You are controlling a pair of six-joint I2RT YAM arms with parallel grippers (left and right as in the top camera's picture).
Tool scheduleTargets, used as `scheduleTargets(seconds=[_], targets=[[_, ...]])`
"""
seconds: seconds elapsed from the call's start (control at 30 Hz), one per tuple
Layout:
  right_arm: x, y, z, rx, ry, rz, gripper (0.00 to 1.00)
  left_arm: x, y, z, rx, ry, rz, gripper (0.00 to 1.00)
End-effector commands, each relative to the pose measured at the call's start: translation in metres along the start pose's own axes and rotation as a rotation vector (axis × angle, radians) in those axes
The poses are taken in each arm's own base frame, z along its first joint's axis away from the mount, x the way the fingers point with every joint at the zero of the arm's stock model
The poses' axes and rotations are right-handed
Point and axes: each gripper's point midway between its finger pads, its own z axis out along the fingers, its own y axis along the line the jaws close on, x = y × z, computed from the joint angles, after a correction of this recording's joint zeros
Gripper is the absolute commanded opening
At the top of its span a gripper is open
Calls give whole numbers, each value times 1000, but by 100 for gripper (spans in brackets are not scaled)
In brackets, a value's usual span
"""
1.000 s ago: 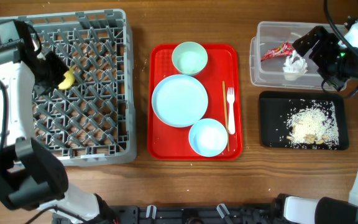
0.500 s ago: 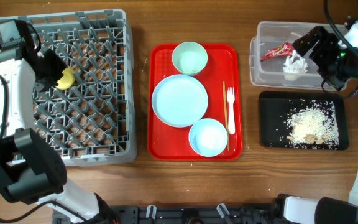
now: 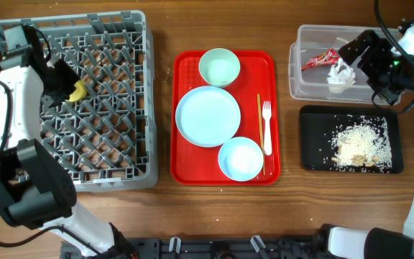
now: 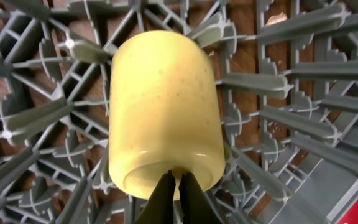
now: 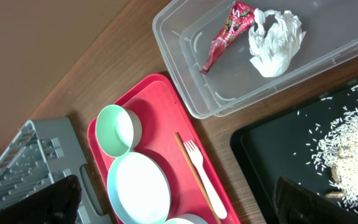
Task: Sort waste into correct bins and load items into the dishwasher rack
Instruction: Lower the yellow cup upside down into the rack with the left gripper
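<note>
The dishwasher rack (image 3: 99,126) fills the left end of the tabletop, from the far edge almost to the near one. The small yellow cup (image 3: 77,91) lies tilted among the pegs towards the far-left corner, with the left gripper (image 3: 62,78) against it. The overhead view shows only that contact. The left wrist view shows more: the jaws are drawn almost together, a thin slit between the tips, pinching the near edge of the cup.

At mid-table the red tray (image 3: 185,108) carries the pale green bowl (image 3: 219,67) farthest back. The large round white plate (image 3: 208,116) comes next, and the small white bowl (image 3: 241,158) is nearest. The white plastic fork (image 3: 267,128) lies along the tray's right side beside a thin wooden stick (image 3: 259,129).

In the far-right corner the clear tub (image 3: 298,72) holds the crumpled red wrapper (image 3: 320,59) and the white napkin (image 3: 341,78). The right gripper (image 3: 364,61) hangs above them. Its spread is unclear from overhead, but the right wrist view shows its fingers (image 5: 55,202) set wide apart and holding nothing. Just nearer along the right edge, the black tray (image 3: 313,119) holds the rice scraps (image 3: 361,144).
</note>
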Motion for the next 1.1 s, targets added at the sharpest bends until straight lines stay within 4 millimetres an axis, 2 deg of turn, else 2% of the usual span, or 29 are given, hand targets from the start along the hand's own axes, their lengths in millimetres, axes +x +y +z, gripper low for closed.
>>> scheduleTargets(seconds=[0.0,0.13,0.27,0.47,0.6,0.67,0.77,0.83,0.87,0.93,0.97,1.07], targets=[[-1,-2,2,13,-1,-13,100,-11,5,10,-24,-35,-15,4],[-1,-2,2,13,-1,-13,100,-25,9,8,-54,-96,-15,4],[-1,-2,2,13,-1,-13,100,-45,24,4,-145,-190,-23,4],[-1,-2,2,13,-1,-13,100,-56,23,-4,-135,-244,-28,4],[-1,-2,2,13,-1,-13,100,-61,14,-29,-89,-292,-28,4],[-1,-2,2,13,-1,-13,100,-59,0,-43,-14,-299,-17,4],[-1,-2,2,13,-1,-13,100,-50,-33,-80,159,-315,21,4],[-1,-2,2,13,-1,-13,100,-42,-42,-97,183,-327,39,4],[-1,-2,2,13,-1,-13,100,-40,-39,-99,162,-329,39,4],[-1,-2,2,13,-1,-13,100,-41,-13,-93,24,-340,-26,4],[-1,-2,2,13,-1,-13,100,-38,1,-82,-41,-317,-44,4],[-1,-2,2,13,-1,-13,100,-26,11,-51,-68,-217,-45,4]])
